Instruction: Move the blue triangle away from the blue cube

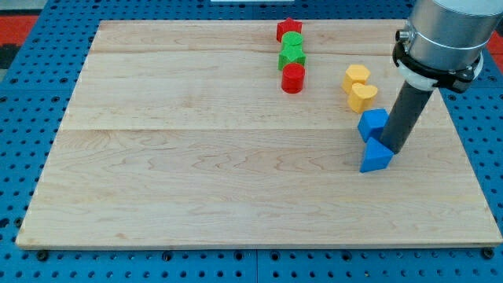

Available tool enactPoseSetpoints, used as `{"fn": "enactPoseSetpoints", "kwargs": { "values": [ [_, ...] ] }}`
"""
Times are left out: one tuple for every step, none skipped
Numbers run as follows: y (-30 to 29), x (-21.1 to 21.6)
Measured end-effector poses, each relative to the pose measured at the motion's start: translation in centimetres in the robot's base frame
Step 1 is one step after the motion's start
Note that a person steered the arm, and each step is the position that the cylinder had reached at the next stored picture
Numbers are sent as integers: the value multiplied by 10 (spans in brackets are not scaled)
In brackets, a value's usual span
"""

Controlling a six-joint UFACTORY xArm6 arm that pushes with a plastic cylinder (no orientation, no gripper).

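Nearest the camera, one blue triangle (376,157) was seen low on the view's right of the wooden board (196,173), touching one blue cube (373,123) just above it. My tip (391,148) was pressed against the triangle's right side, nothing gripped since it's only a rod. Further up, two yellow blocks (359,86) were counted, then a stacked line: two red (292,78), two green (291,49).
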State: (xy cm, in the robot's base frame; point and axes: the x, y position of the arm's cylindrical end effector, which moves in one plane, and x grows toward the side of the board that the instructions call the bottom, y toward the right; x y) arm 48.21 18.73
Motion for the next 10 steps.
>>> {"fn": "enactPoseSetpoints", "kwargs": {
  "values": [
    [16,0],
    [32,-12],
    [24,-14],
    [11,-14],
    [6,-14],
    [5,-15],
    [-1,-15],
    [-1,-6],
    [-9,8],
    [-32,9]
  ]
}}
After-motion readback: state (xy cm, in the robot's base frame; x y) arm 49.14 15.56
